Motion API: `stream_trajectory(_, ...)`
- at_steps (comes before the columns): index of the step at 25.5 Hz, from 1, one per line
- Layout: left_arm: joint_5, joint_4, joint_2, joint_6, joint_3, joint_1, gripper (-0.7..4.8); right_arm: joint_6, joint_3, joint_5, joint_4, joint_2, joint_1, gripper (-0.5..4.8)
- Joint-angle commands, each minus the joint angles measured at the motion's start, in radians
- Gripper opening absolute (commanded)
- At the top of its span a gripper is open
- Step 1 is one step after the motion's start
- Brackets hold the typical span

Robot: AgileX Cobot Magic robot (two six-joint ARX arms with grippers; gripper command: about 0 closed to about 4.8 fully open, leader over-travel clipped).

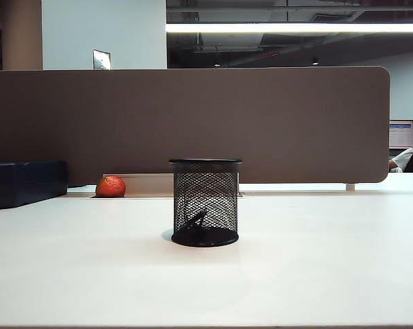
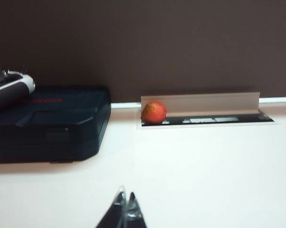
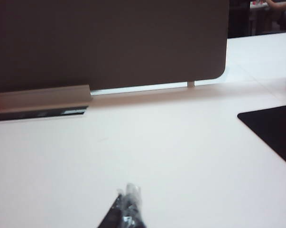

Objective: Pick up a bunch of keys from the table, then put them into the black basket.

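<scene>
Keys, a small dark bunch, lie inside the black wire-mesh basket on the off-white table; left gripper and right gripper hover pinched closed, empty, job apparently finished.

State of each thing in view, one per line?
black basket: upright on the table, mid-table
bunch of keys: inside the basket, resting at its base
red-orange ball: sits in the cable slot by the divider
dark navy box: closed, lying flat on the table
left hand: shut, empty, above bare table
right hand: shut, empty, above bare table
</scene>
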Motion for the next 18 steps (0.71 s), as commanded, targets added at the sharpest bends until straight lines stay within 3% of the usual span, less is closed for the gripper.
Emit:
stream_trajectory(1, -0.003, 0.084, 0.0, -0.006, -0.041, 0.0, -0.06, -0.025, -0.023, 0.008, 0.035, 0.0, 0.002, -0.03)
stream_trajectory(15, -0.011, 0.069, 0.0, -0.006, -0.091, 0.001, -0.05, -0.075, -0.092, 0.026, 0.049, 0.0, 0.002, -0.03)
stream_trajectory(18, -0.011, 0.021, 0.0, -0.006, -0.091, 0.001, -0.05, -0.074, -0.095, 0.026, -0.026, 0.0, 0.001, 0.0)
